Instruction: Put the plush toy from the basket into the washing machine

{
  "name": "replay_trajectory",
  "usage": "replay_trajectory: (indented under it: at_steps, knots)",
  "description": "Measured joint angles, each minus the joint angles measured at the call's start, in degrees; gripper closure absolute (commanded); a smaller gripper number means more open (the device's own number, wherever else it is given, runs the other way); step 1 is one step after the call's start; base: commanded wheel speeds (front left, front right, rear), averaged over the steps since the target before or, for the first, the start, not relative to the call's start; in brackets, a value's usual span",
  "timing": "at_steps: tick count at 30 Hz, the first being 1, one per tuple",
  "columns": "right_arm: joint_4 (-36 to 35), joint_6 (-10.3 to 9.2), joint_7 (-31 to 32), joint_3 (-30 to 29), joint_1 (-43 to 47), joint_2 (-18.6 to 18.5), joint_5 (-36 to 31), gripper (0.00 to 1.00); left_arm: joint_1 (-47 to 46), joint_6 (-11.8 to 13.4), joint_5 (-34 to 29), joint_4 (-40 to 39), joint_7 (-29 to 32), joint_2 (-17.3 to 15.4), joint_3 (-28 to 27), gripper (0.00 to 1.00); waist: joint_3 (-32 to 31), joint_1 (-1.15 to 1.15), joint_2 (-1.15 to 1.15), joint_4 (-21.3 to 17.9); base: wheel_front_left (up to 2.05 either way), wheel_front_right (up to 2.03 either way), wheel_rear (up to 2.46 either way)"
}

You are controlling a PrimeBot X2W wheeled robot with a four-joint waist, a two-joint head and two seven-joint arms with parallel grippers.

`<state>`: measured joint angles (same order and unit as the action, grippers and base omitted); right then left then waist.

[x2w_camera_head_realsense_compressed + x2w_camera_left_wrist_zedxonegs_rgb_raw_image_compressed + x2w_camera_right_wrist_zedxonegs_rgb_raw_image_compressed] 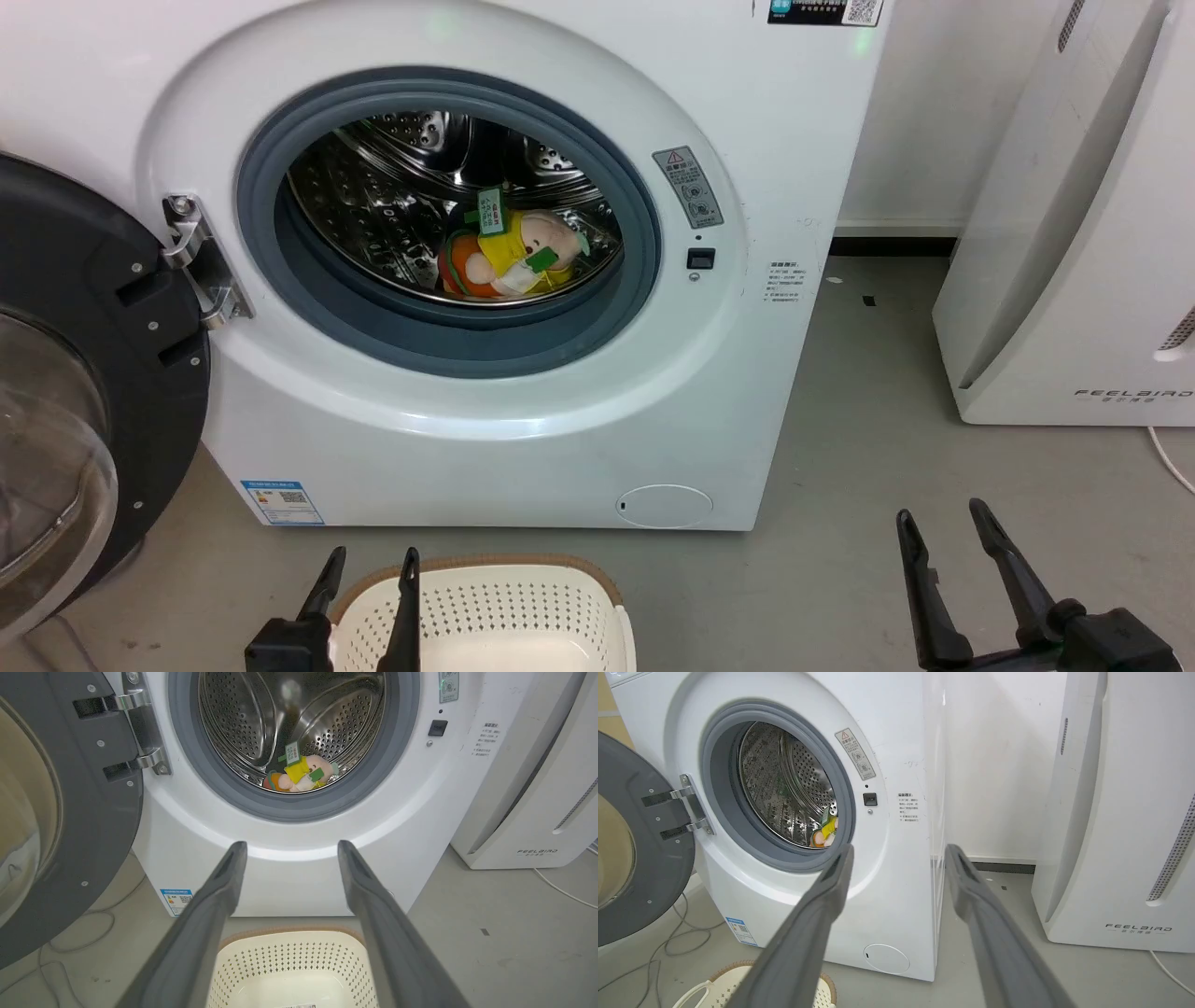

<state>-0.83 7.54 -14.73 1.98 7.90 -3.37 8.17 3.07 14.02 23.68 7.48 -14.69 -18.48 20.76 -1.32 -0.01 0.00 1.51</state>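
The plush toy point(509, 254) lies on its side inside the steel drum of the washing machine point(523, 448), pink head to the right, green tags showing; it also shows in the left wrist view point(299, 774) and partly in the right wrist view point(824, 833). The dark door point(84, 373) hangs wide to the left. The cream basket point(485, 607) stands on the floor before the machine with nothing in its visible part. My left gripper point(372, 569) is open just above the basket's left rim. My right gripper point(943, 523) is open over bare floor at lower right.
A white slanted FEELBIRD appliance point(1074, 233) stands to the right of the washer, with a white cable point(1172, 457) on the grey floor beside it. Loose cables point(677, 947) lie under the door. The door point(56, 812) juts out on the left.
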Motion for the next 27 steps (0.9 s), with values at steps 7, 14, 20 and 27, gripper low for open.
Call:
replay_trajectory:
  at_steps: [7, 14, 20, 27]
  knots:
    - [0.16, 0.00, 0.00, 0.01, 0.05, 0.01, 0.07, 0.00, 0.76, -0.63, -2.49, -1.71, 0.00, 1.48, -2.00, 0.00, 0.10, 0.00, 0.00, 0.09, 0.00, 0.00, 0.00]
    - [0.18, 0.00, 0.07, 0.02, 0.02, 0.02, 0.04, 1.00, 0.83, -0.86, -2.52, -1.90, 0.09, 1.71, -2.30, 1.00, 0.14, 0.00, 0.00, 0.09, 0.00, 0.00, 0.00]
    - [0.18, 0.00, 0.76, 0.00, -0.04, 0.02, -0.07, 1.00, 0.82, -1.26, -3.08, -1.96, 0.65, 2.12, -3.01, 1.00, 0.20, 0.01, 0.00, 0.01, 0.00, 0.00, 0.00]
    - [0.18, 0.00, 1.51, -0.05, -0.21, 0.02, -0.26, 1.00, 0.79, -2.10, -4.30, -2.14, 1.57, 3.10, -3.88, 1.00, 0.27, 0.01, 0.00, -0.08, 0.00, 0.00, 0.00]
